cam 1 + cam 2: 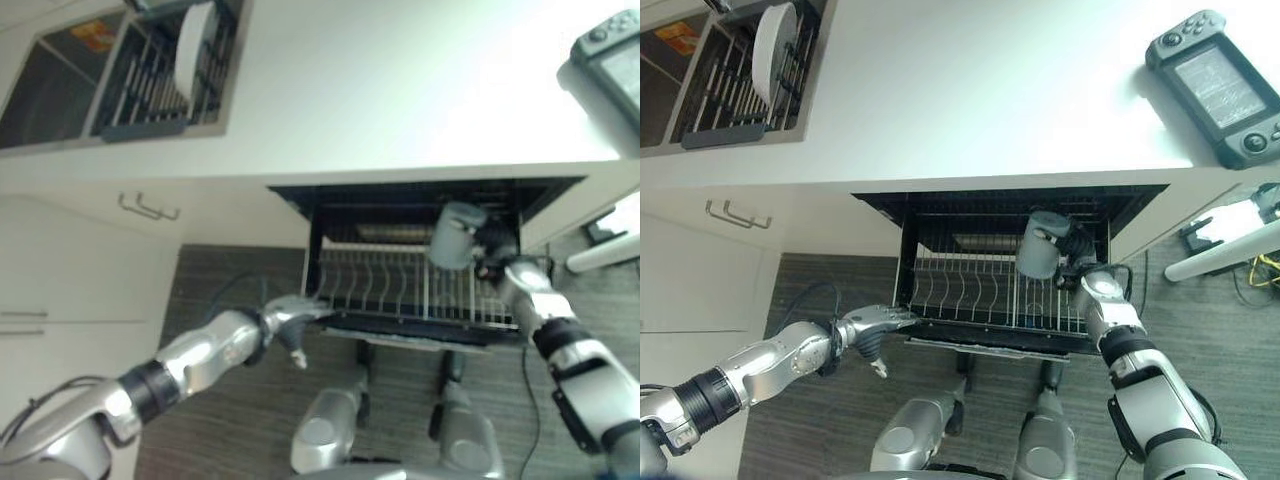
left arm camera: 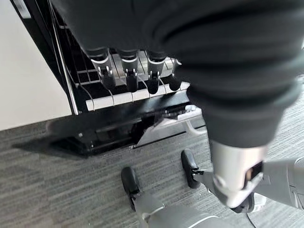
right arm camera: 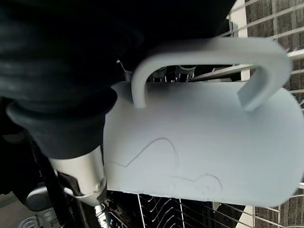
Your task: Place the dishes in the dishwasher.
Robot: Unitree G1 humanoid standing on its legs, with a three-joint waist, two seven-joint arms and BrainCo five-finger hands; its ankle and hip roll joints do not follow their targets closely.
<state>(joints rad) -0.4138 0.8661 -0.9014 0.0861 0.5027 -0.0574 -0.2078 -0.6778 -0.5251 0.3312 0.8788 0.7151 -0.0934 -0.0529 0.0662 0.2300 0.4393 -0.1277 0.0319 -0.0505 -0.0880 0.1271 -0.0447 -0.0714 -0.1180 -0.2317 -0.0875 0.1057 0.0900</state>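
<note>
Mug [image 3: 204, 142] clamped in right hand [image 1: 1077, 262] over rack [image 1: 980, 290]; left hand [image 2: 137, 71] fingers straight.

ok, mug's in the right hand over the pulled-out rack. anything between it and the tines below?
Nothing visible. The right hand holds the mug above the dishwasher rack, and the tines beneath it look bare. The left hand rests at the rack's front left corner, well away from the mug.
</note>
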